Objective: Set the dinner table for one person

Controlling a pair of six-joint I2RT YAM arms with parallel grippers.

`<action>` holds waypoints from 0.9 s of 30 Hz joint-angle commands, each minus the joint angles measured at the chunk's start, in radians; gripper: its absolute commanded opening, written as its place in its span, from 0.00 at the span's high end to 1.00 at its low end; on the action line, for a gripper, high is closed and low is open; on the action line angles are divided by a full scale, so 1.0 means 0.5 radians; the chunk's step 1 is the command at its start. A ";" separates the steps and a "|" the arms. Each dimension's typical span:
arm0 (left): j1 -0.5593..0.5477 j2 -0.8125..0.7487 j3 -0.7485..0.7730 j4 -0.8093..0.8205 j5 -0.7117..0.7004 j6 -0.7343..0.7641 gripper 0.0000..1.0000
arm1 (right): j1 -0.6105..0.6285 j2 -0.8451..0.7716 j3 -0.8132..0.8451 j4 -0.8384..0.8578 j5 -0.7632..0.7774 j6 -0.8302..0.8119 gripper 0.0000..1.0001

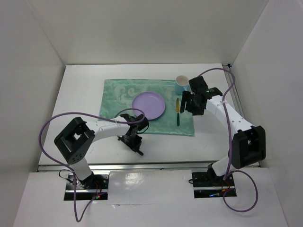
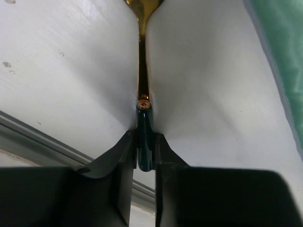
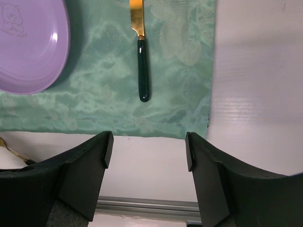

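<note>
My left gripper [image 1: 136, 142] is shut on the dark green handle of a gold utensil [image 2: 144, 124], low over the white dinner table [image 1: 80, 94] just in front of the teal cloth [image 1: 118, 94]. Its gold stem [image 2: 142, 71] points away; the head is cut off by the view's edge. A lilac plate [image 1: 148, 105] sits on the cloth, with a gold knife with a green handle [image 1: 178, 112] to its right. My right gripper [image 1: 187, 105] is open and empty above the cloth's right part; in its wrist view the knife [image 3: 143, 71] and the plate [image 3: 28, 47] lie ahead of the open gripper [image 3: 147, 151].
A light blue cup [image 1: 182, 84] stands at the cloth's far right corner, just behind my right gripper. The table's metal front rail [image 2: 38, 137] runs close under my left gripper. White walls enclose the table on three sides.
</note>
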 commanded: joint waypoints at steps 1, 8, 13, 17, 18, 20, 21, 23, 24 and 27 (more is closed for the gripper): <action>-0.026 -0.019 -0.083 -0.091 -0.105 -0.091 0.81 | -0.026 -0.066 -0.006 -0.042 0.041 -0.035 0.26; -0.069 -0.461 0.158 -0.630 -0.463 0.187 1.00 | -0.045 -0.045 0.071 -0.079 0.090 -0.053 0.26; 0.139 -0.416 0.508 -0.680 -0.657 1.037 1.00 | -0.063 -0.066 0.071 -0.079 0.090 -0.032 0.26; 0.418 -0.143 0.925 -0.623 -0.774 1.823 1.00 | -0.063 -0.048 0.071 -0.079 0.090 0.008 0.24; 0.455 -0.060 1.014 -0.683 -0.856 1.857 1.00 | -0.063 -0.029 0.071 -0.097 0.090 0.008 0.24; 0.523 0.197 1.222 -0.677 -0.948 2.149 1.00 | -0.063 -0.011 0.071 -0.097 0.090 0.008 0.24; 0.581 0.287 1.287 -0.695 -0.970 2.209 1.00 | -0.063 0.007 0.071 -0.079 0.090 0.008 0.24; 0.603 0.449 1.386 -0.695 -0.998 2.438 1.00 | -0.081 0.029 0.089 -0.079 0.090 0.029 0.24; 0.633 0.526 1.453 -0.665 -0.973 2.522 1.00 | -0.082 0.029 0.089 -0.079 0.090 0.029 0.24; 0.707 0.821 1.530 -0.647 -0.930 2.652 1.00 | -0.082 0.069 0.108 -0.079 0.071 0.029 0.24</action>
